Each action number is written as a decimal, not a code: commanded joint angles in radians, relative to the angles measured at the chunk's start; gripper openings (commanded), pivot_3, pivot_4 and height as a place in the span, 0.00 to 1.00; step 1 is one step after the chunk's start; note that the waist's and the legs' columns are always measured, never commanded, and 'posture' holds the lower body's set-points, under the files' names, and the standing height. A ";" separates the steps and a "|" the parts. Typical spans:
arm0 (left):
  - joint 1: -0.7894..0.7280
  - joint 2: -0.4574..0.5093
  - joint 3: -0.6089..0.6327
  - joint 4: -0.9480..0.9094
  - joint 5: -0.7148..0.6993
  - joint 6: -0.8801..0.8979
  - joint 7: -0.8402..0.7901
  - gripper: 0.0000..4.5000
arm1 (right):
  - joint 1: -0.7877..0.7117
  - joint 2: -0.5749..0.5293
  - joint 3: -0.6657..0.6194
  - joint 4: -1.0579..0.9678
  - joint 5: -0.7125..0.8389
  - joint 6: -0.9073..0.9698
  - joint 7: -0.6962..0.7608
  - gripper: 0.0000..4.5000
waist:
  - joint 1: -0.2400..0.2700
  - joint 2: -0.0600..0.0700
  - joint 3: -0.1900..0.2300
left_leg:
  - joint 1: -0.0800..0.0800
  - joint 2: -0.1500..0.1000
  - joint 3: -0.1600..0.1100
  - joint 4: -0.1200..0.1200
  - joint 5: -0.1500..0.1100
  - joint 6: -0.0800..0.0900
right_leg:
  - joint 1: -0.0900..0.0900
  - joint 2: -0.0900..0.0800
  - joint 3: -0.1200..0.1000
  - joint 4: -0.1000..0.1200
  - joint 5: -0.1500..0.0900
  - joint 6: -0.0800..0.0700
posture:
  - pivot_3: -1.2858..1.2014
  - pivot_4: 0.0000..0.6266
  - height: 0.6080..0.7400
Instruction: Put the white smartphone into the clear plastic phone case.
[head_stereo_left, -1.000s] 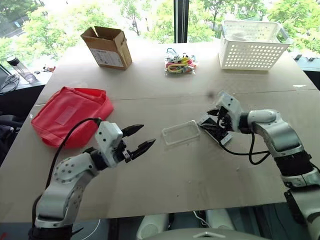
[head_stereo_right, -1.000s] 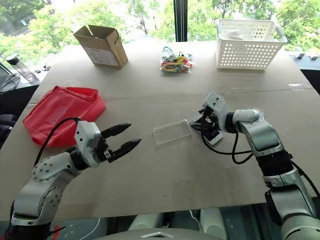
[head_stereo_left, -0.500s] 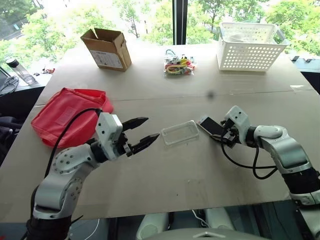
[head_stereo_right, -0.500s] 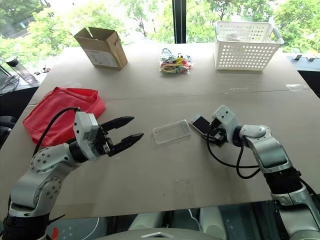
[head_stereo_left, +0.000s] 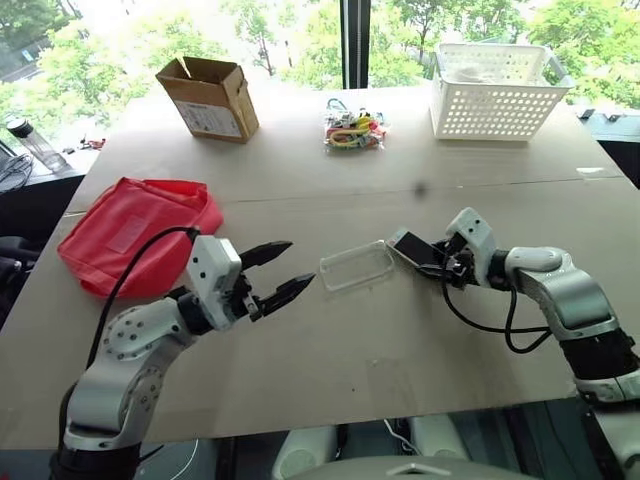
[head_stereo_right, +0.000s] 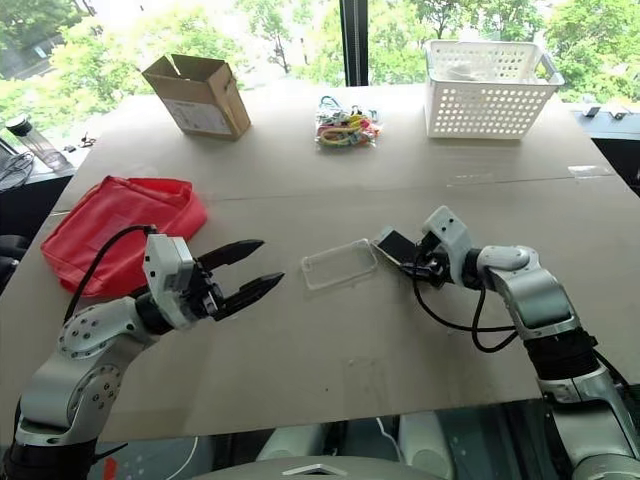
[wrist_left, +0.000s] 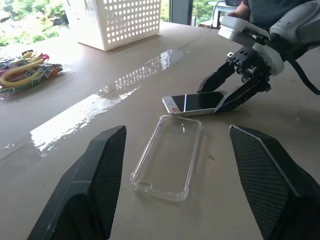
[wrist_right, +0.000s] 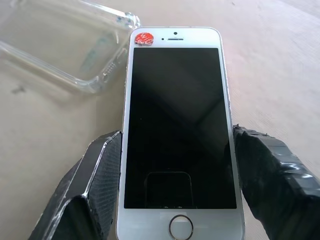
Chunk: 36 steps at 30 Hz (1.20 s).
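2 black fingers of the right gripper (head_stereo_left: 443, 262) are clasping the white smartphone (head_stereo_left: 414, 248) beside the clear plastic phone case (head_stereo_left: 357, 266); left gripper (head_stereo_left: 287, 273) is hovering released.

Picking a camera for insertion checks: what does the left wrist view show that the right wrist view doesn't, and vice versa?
Left wrist view: the white basket, a bag of colourful items, the whole clear plastic phone case, and the right gripper holding the white smartphone. Right wrist view: the red sticker and home button on its face. Both: smartphone, case beside it, table.
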 joint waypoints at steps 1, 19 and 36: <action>0.002 -0.004 0.033 0.004 -0.001 -0.038 0.001 0.75 | -0.112 -0.008 0.022 0.000 0.009 -0.086 0.078 0.65 | -0.004 0.000 0.000 | 0.000 0.000 0.000 0.000 0.000 0.000 | 0.000 0.000 0.000 0.000 0.000 0.000 | 0.52 0.24 0.95; 0.156 0.002 0.108 0.015 0.006 -0.110 -0.035 0.75 | -0.438 0.072 0.313 0.564 -0.274 -0.747 0.426 0.61 | -0.013 0.000 0.001 | -0.002 0.000 0.000 -0.001 0.000 0.000 | -0.002 0.000 -0.001 -0.002 0.000 0.000 | 0.52 0.24 0.95; 0.281 -0.027 0.117 -0.069 0.024 -0.148 0.023 0.75 | -0.552 0.181 0.347 0.820 -0.374 -1.037 0.533 0.61 | -0.013 0.001 0.001 | -0.001 0.000 0.000 -0.001 0.000 0.000 | -0.003 0.000 -0.001 -0.001 0.000 0.000 | 0.52 0.24 0.95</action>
